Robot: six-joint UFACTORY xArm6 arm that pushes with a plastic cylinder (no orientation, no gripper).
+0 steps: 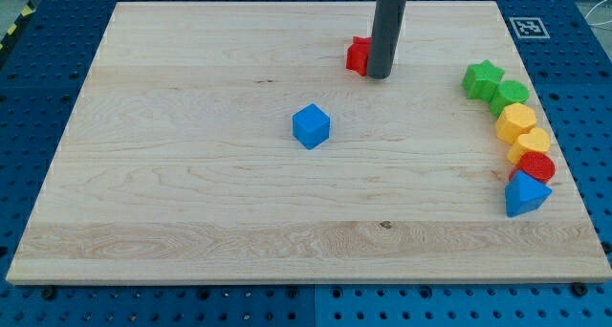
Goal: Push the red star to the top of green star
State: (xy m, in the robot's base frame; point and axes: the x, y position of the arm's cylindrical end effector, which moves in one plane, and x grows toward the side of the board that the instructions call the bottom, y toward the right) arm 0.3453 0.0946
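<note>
The tip [379,76] stands touching the red star [358,55] on its right side, on the worktop [191,174]. The green star [483,79] lies well apart, toward the view's right. No claw is fitted, only a bare rod holding nothing.

One camera only, no second view to overlap. It sits high, off the near edge of the wooden surface [191,203], looking down at a slant toward the far edge. Whole board fits in frame, blue perforated base [38,59] showing on all sides. Moderately close. The rod enters from the view's top, upper part cut off; my tip [379,76] shows.
</note>
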